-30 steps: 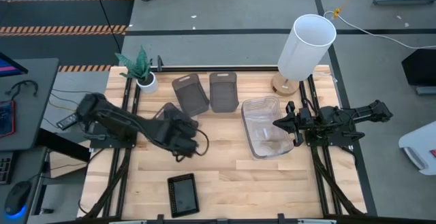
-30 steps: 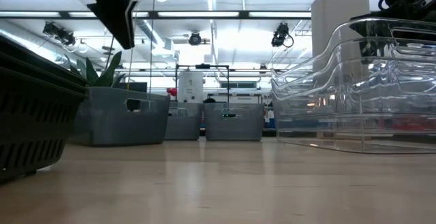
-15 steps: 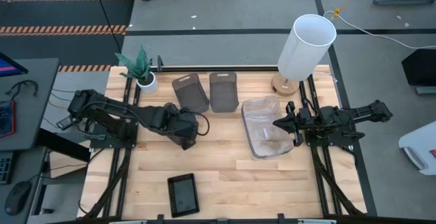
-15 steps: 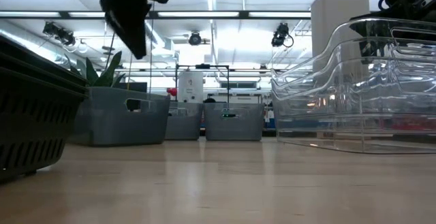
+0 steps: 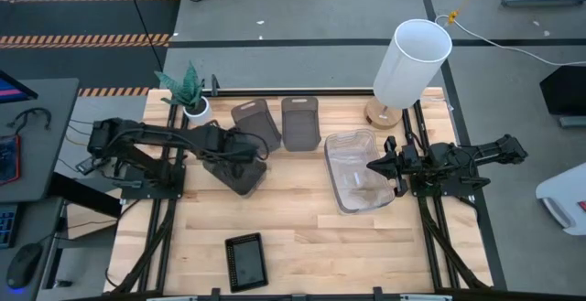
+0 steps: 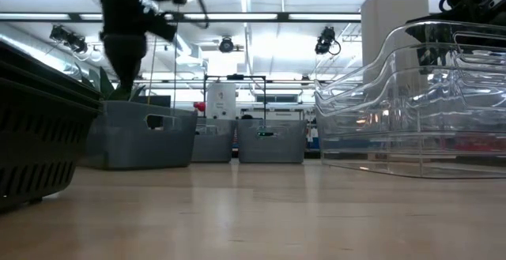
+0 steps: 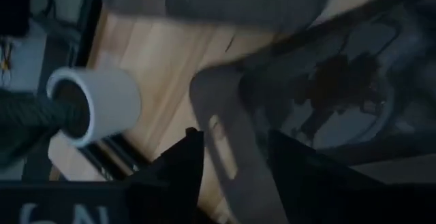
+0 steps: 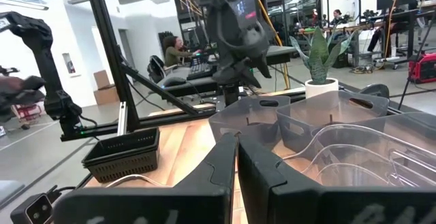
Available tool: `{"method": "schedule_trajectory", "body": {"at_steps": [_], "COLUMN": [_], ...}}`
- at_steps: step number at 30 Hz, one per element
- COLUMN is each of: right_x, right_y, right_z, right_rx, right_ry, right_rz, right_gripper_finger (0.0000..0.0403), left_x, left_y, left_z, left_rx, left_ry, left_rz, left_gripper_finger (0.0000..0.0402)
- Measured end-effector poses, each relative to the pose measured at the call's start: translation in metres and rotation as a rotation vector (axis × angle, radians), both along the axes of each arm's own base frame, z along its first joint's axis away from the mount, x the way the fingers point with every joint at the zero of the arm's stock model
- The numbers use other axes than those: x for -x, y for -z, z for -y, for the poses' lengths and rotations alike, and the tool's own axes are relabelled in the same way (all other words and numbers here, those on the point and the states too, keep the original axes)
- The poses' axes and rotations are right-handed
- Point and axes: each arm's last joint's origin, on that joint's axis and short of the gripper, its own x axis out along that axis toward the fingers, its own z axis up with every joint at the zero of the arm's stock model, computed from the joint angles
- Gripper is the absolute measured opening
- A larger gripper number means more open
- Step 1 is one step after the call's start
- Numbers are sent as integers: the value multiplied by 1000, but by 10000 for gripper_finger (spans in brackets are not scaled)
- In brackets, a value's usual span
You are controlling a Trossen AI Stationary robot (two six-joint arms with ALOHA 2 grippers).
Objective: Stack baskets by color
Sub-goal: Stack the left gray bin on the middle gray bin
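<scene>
Three smoky grey baskets stand on the table. One (image 5: pixel 242 177) is nearest the plant pot, and two more (image 5: pixel 256 125) (image 5: pixel 300 123) are at the far edge. My left gripper (image 5: pixel 234 157) (image 6: pixel 118 82) hangs open over the nearest one, tilted down. In the left wrist view its fingers (image 7: pixel 178 169) stand on either side of that basket's end rim with the handle slot (image 7: pixel 219 137); no touch shows. The nested clear baskets (image 5: pixel 355 175) (image 6: pixel 411 110) sit at the right. My right gripper (image 5: pixel 372 165) (image 8: pixel 237 157) is shut and level at their edge. The black basket (image 5: pixel 245 261) sits near the front edge.
A small white plant pot (image 5: pixel 196 109) (image 7: pixel 99 105) stands just beyond the left gripper. A tall white cylinder (image 5: pixel 412 63) rises at the far right corner. Bare wood lies in the table's middle (image 5: pixel 302 219). People sit in the room beyond the table.
My left gripper has swung toward the table's far edge and sunk a little. It has come from the near part to the far end of the grey basket beside the plant pot. The baskets have stayed where they were.
</scene>
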Motion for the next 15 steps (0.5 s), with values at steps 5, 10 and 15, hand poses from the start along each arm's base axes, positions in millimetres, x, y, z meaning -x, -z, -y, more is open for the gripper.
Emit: {"method": "schedule_trajectory", "body": {"at_steps": [5, 10, 15], "right_x": [0, 0, 0], "right_y": [0, 0, 0], "right_z": [0, 0, 0], "right_rx": [0, 0, -1], "right_ry": [0, 0, 0], "right_rz": [0, 0, 2], "right_gripper_finger": [22, 22, 22], "left_x": [27, 47, 62], "left_y": [14, 18, 19], "left_z": [-17, -32, -50], "left_rx": [38, 140, 208], "left_ry": [-77, -119, -177], "left_rz": [15, 128, 208], "left_gripper_finger": [147, 144, 167]}}
